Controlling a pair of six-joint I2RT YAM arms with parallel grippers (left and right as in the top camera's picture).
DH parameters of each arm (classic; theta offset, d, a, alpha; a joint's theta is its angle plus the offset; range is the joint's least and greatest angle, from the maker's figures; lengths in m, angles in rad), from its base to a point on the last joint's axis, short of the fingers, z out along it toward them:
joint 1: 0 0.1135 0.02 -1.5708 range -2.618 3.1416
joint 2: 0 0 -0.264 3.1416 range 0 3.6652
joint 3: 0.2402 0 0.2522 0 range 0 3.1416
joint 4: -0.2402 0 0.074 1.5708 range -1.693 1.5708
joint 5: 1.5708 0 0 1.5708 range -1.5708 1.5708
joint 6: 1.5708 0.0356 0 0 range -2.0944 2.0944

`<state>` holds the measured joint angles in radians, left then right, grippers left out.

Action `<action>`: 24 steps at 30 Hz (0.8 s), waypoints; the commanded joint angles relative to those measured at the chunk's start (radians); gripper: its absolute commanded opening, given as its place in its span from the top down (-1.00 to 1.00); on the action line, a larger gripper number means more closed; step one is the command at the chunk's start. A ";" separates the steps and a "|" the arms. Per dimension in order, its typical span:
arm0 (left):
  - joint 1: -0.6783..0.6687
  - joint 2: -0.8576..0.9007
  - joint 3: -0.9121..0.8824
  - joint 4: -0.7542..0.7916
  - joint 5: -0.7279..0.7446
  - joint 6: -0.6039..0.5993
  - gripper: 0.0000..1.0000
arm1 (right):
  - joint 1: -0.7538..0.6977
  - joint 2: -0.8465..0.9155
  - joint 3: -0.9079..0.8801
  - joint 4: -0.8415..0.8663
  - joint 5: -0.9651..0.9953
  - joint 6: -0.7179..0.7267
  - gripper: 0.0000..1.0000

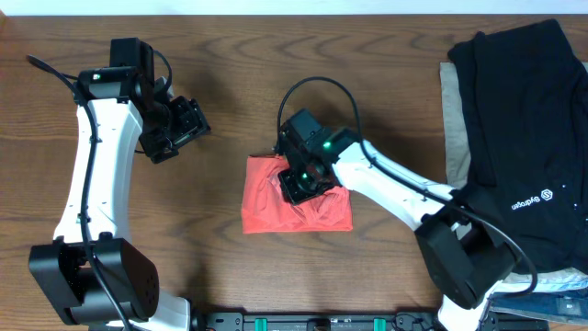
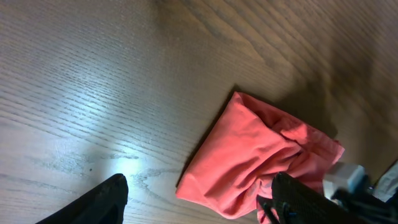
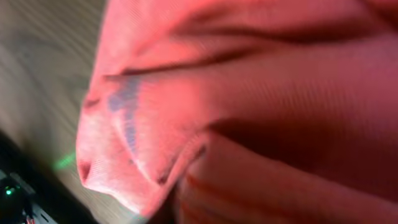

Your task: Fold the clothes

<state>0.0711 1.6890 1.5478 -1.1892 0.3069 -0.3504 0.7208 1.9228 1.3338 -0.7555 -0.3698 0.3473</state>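
Observation:
The orange-red T-shirt (image 1: 266, 207) lies as a small, rumpled, folded bundle at the middle of the wooden table. It also shows in the left wrist view (image 2: 249, 155) and fills the right wrist view (image 3: 249, 93), where faint navy print shows. My right gripper (image 1: 301, 182) sits down on the bundle's upper right part. Its fingers are buried in bunched cloth and it seems shut on it. My left gripper (image 1: 179, 129) is open and empty, above bare table to the upper left of the shirt, with its fingers wide apart (image 2: 199, 183).
A black garment with a small white logo (image 1: 514, 119) lies on a beige cloth (image 1: 450, 119) at the right edge. A blue item (image 1: 551, 303) lies at the bottom right. A black rail (image 1: 303, 322) runs along the front edge.

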 commanded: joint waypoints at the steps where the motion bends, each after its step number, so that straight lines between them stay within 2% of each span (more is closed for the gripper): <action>1: 0.002 0.006 -0.007 -0.013 -0.014 0.029 -0.51 | -0.013 -0.014 0.006 -0.069 0.032 0.048 0.98; 5: 0.002 0.006 -0.008 -0.029 -0.013 0.029 -0.51 | -0.109 -0.071 0.061 -0.282 0.079 0.033 0.98; 8: -0.005 0.006 -0.013 -0.037 -0.013 0.032 -0.51 | -0.193 -0.112 0.077 -0.380 0.082 -0.032 0.87; 11: -0.027 0.006 -0.035 -0.037 -0.013 0.040 -0.51 | -0.264 -0.117 0.072 -0.470 0.121 -0.050 0.85; 13: -0.042 0.006 -0.051 -0.036 -0.013 0.040 -0.51 | -0.279 -0.114 0.054 -0.486 0.152 -0.049 0.77; 20: -0.115 0.006 -0.136 0.018 -0.013 0.043 -0.52 | -0.278 -0.105 -0.085 -0.462 0.180 -0.048 0.70; 21: -0.125 0.006 -0.145 0.029 -0.013 0.044 -0.57 | -0.278 -0.105 -0.099 -0.463 0.179 -0.046 0.90; 22: -0.135 0.006 -0.153 0.042 -0.013 0.049 -0.59 | -0.280 -0.105 -0.108 -0.463 0.173 -0.036 0.97; 24: -0.157 0.006 -0.159 0.064 -0.012 0.078 -0.60 | -0.280 -0.112 -0.101 -0.467 0.109 -0.074 0.97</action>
<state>-0.0650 1.6890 1.3979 -1.1378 0.3069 -0.3115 0.4366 1.8133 1.2293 -1.2259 -0.2134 0.3061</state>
